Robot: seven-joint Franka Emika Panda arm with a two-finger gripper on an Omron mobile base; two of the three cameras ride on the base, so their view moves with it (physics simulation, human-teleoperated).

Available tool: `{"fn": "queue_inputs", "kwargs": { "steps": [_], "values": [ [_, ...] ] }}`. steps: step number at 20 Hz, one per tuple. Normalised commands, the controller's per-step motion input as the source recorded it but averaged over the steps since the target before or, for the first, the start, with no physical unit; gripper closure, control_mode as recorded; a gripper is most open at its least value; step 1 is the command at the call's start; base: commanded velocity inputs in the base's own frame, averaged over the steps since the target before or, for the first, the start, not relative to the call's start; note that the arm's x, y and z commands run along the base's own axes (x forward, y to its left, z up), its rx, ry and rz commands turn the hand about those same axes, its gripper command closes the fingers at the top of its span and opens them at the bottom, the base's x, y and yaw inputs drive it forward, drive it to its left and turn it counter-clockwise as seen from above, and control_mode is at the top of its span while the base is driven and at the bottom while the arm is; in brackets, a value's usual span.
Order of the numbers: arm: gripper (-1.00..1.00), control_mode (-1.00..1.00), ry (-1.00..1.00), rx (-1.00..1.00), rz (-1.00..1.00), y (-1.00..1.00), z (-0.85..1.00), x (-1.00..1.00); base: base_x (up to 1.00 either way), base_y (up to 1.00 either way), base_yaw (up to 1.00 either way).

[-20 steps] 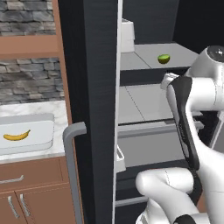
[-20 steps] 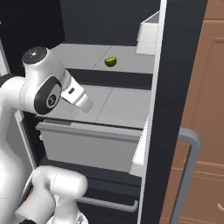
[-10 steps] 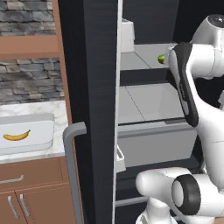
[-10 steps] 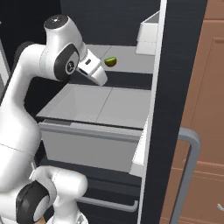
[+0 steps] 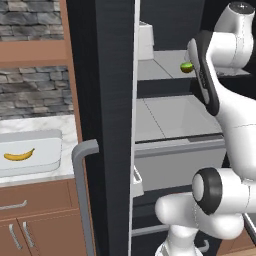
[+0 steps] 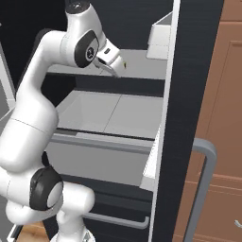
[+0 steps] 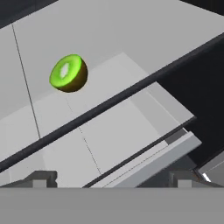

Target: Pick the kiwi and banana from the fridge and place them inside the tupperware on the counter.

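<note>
Hand view: gripper (image 7: 111, 177) jaws fully open, holding nothing; kiwi (image 7: 68, 73) half, cut face up, on fridge shelf (image 7: 131, 39).

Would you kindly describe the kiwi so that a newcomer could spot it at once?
Look inside the open black fridge, at the upper pale grey shelf. The kiwi lies there alone: a small bright green half fruit with a pale centre and a darker olive underside, the one coloured thing on that grey shelf.
</note>
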Motion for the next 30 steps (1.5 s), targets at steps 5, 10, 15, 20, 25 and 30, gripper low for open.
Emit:
{"fn": "queue_inputs", "kwargs": {
  "steps": [5,10,15,20,25,30],
  "values": [
    [-1.0,-1.0,0.0,0.0,0.0,-0.05,0.0,0.4,0.0,0.0,0.0],
    [-1.0,-1.0,0.0,0.0,0.0,0.0,-0.02,0.32,0.0,0.0,0.0],
    [-1.0,-1.0,0.0,0.0,0.0,0.0,-0.09,0.35,0.0,0.0,0.0],
    [-1.0,-1.0,0.01,0.0,0.0,0.0,-0.1,0.41,0.0,0.0,0.0],
    [-1.0,-1.0,0.03,0.0,0.0,-0.01,-0.1,0.4,0.0,0.0,0.0],
    [-1.0,-1.0,0.03,0.0,0.0,-0.05,-0.11,0.33,0.0,0.0,0.0]
  ]
}}
